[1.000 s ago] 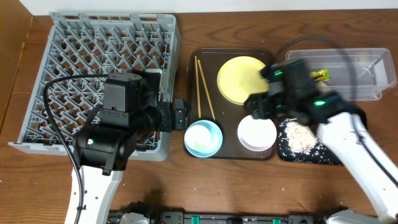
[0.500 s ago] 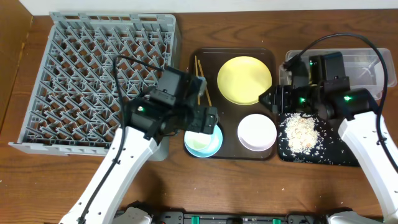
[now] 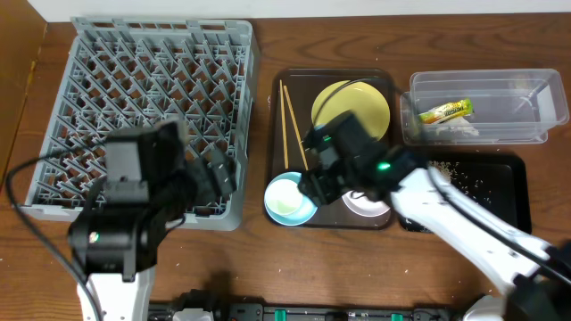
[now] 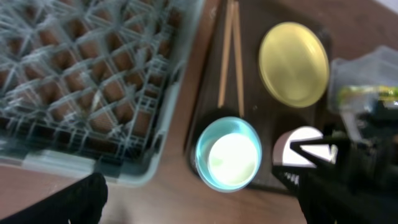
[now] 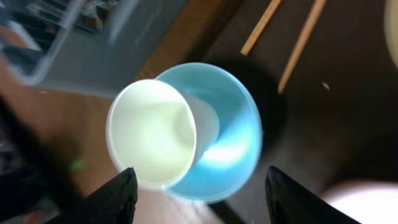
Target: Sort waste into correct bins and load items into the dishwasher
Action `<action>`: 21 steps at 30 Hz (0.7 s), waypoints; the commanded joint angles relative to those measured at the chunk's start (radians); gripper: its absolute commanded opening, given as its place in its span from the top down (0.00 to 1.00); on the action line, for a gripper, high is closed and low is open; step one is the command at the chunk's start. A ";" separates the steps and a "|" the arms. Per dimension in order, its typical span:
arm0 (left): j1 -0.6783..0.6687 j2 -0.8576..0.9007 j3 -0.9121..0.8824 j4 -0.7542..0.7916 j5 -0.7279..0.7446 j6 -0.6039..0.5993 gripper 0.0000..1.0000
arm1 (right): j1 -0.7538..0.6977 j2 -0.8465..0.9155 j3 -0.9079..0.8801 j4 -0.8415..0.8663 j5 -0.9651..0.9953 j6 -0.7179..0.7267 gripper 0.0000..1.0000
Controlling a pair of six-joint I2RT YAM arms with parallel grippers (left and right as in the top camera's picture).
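You had the right gripper (image 5: 205, 200) above the light-blue bowl (image 3: 290, 198), its two fingers spread wide to either side and gripping nothing. I could not tell whether they touched the rim. The bowl sat at the near left corner of the dark brown serving tray (image 3: 384, 80) in the middle of the worktop. The small white bowl (image 3: 368, 208) was just to its right, partly hidden under your arm. The yellow plate (image 3: 366, 107) and two chopsticks (image 3: 290, 125) lay on the tray's far half.

Your left gripper (image 4: 205, 208) was likewise spread and empty, over the near right corner of the grey dish rack (image 3: 161, 80) by the left edge. Toward the far right corner, the clear tub (image 3: 526, 94) held the yellow-green wrapper (image 3: 444, 111) and a whitish tissue (image 3: 451, 132). Just nearer, by the right edge, crumbs (image 3: 459, 169) lay in the black tray (image 3: 504, 178).
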 commanded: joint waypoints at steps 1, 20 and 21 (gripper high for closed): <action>0.045 -0.031 0.014 -0.046 0.022 -0.013 0.02 | 0.048 0.078 0.008 0.040 0.104 0.019 0.38; 0.061 0.002 0.009 0.160 0.591 -0.013 0.02 | -0.187 -0.126 0.014 0.082 -0.174 0.029 0.99; 0.061 0.017 0.009 0.182 0.658 -0.013 0.01 | -0.229 -0.162 0.014 0.082 -0.240 0.009 0.99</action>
